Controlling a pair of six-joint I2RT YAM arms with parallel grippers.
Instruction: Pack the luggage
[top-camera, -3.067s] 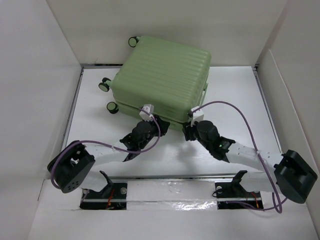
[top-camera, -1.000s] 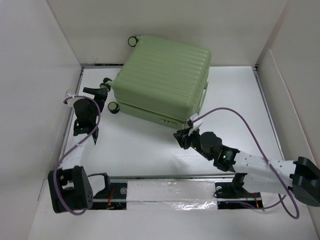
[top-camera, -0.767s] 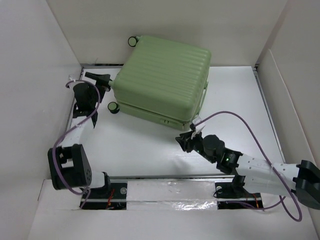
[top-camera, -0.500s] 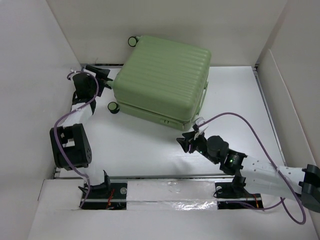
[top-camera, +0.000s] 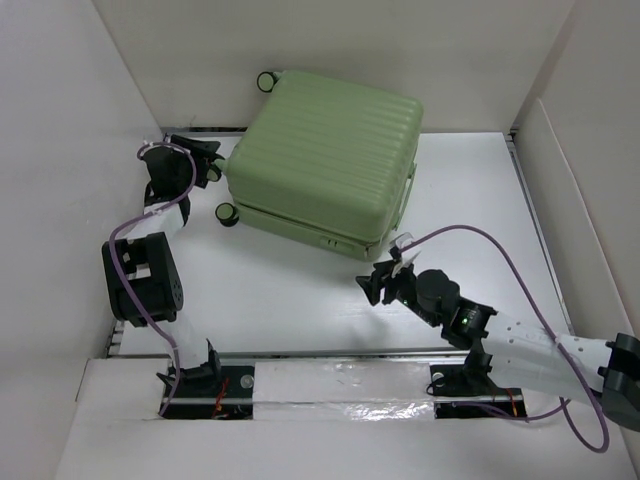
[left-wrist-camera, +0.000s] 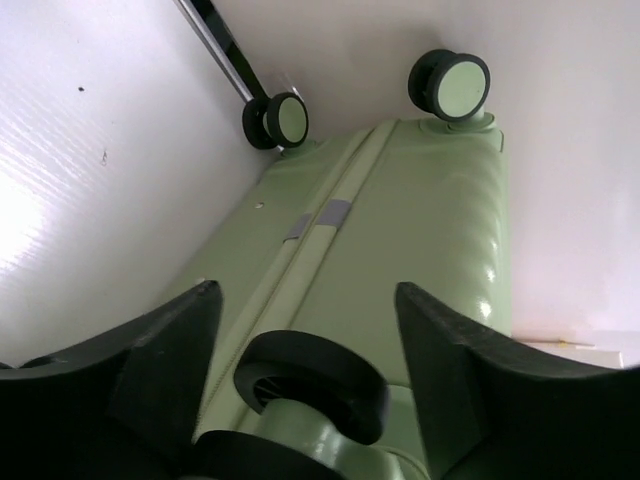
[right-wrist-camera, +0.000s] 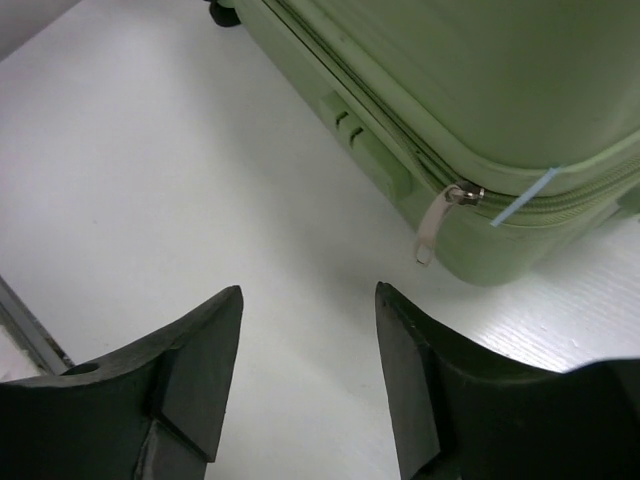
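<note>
Both arms have left the near edge of the shut suitcase (top-camera: 325, 160) at the bench's (top-camera: 280, 290) back: left fingers (left-wrist-camera: 165, 340) now straddle a wheel (left-wrist-camera: 310, 385) ungripped, and right fingers (right-wrist-camera: 190, 370) hang released short of the zip pull (right-wrist-camera: 432, 225), likely to reposition the suitcase.

My left arm (top-camera: 140, 285) stands folded, elbow block close above the base, forearm reaching straight away along the left side. The left wrist (top-camera: 163, 182) is bent so my left jaws point to the right. They stand parted, left fingers (left-wrist-camera: 165, 350) wide on either side of the wrist view. My right arm (top-camera: 530, 345) lies low and long, stretched from the far right in toward the middle, right wrist (top-camera: 437, 292) angled up and left. My right jaws gape too, right fingers (right-wrist-camera: 190, 360) well apart.
</note>
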